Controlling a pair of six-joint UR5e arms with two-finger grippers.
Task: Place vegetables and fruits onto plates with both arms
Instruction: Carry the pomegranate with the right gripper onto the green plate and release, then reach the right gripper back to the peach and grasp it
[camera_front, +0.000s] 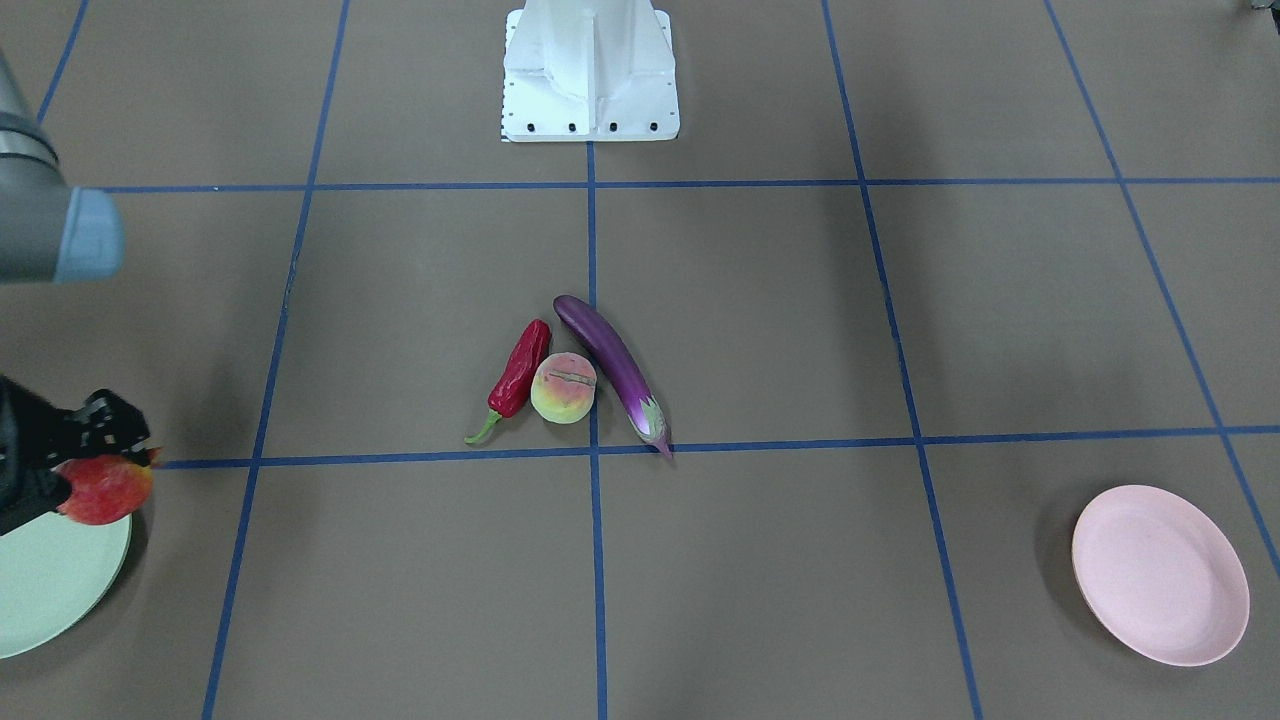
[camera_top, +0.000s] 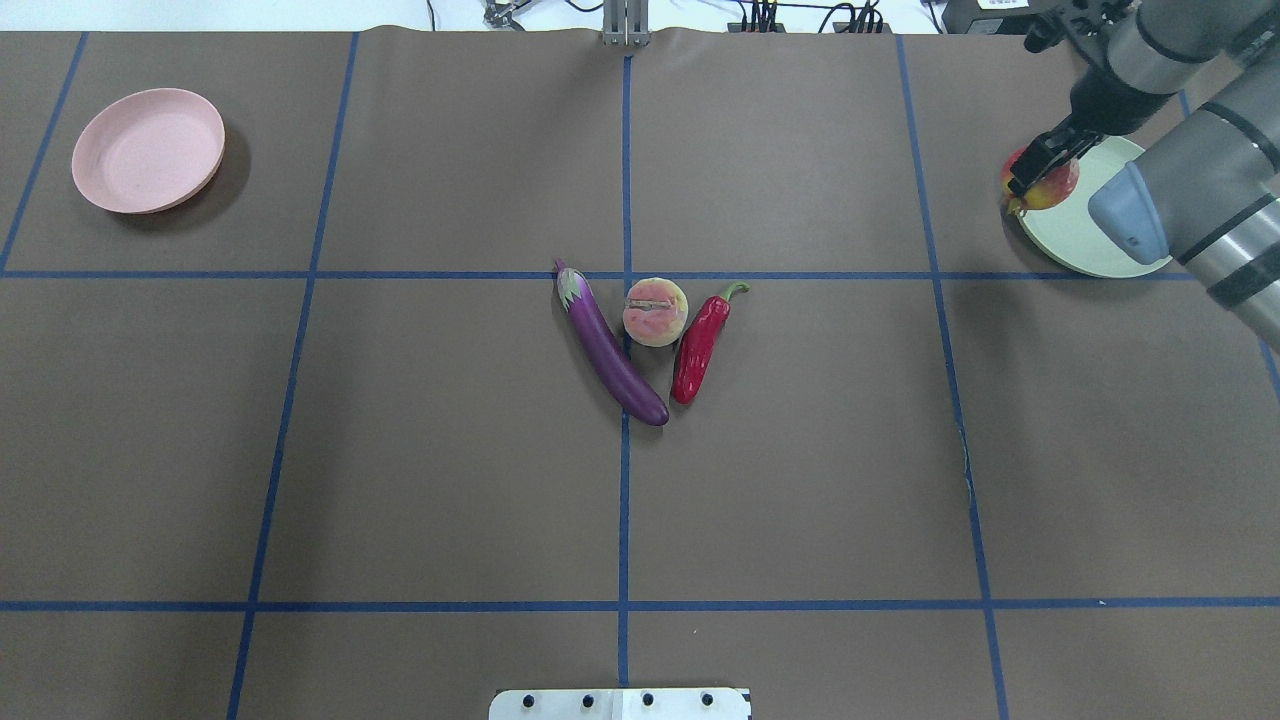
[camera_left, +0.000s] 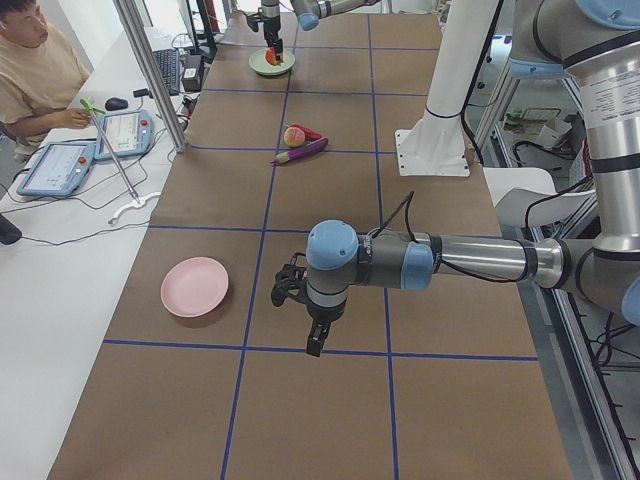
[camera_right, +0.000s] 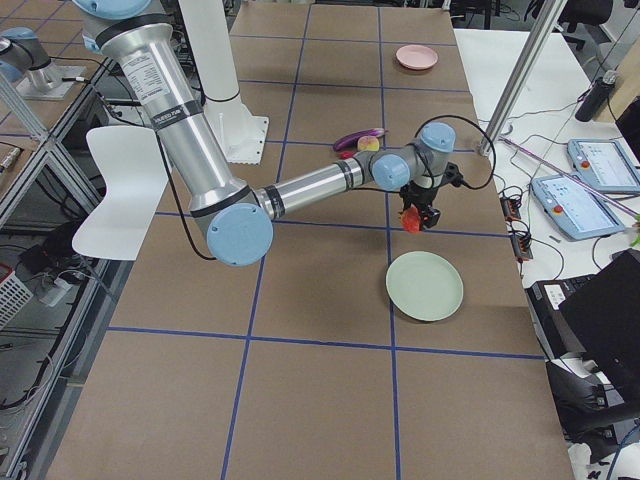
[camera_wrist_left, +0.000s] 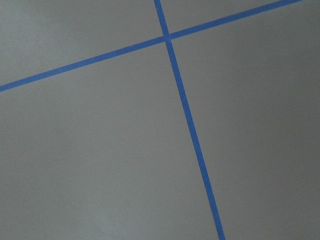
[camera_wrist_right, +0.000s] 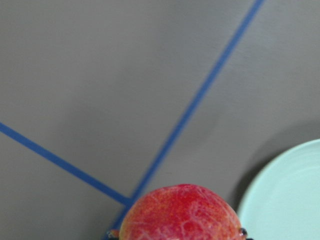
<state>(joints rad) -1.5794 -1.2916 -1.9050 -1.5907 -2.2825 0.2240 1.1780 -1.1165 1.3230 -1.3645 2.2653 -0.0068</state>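
Two plates and four pieces of produce lie before us on the brown paper-covered table (camera_top: 400, 450) marked with blue tape lines. The right arm's black two-finger gripper (camera_top: 1040, 170) is clamped on the round bumpy red-orange fruit (camera_front: 108, 492), its fingers pressed to either side of it. It holds the fruit lifted off the table at the rim of the pale mint green round plate (camera_top: 1085, 240). In the right wrist view the fruit fills the lower edge and the plate's rim curves just beside it. From the right side view we see the fruit raised clear of the plate, not resting on it.

Near the table's middle the long glossy purple eggplant (camera_top: 610, 350), the fuzzy yellow-green and pink peach (camera_top: 655, 312) and the dark red chili pepper with a green stem (camera_top: 698, 345) lie close together. The peach sits between the other two, touching or almost touching each. The pale pink round plate (camera_top: 148, 150) sits well apart, at the far corner on the robot's left.

The left arm's black gripper (camera_left: 310, 335) hangs above the table near the pink plate, apart from it. We see it only from the side, and we cannot tell how far its fingers are parted.
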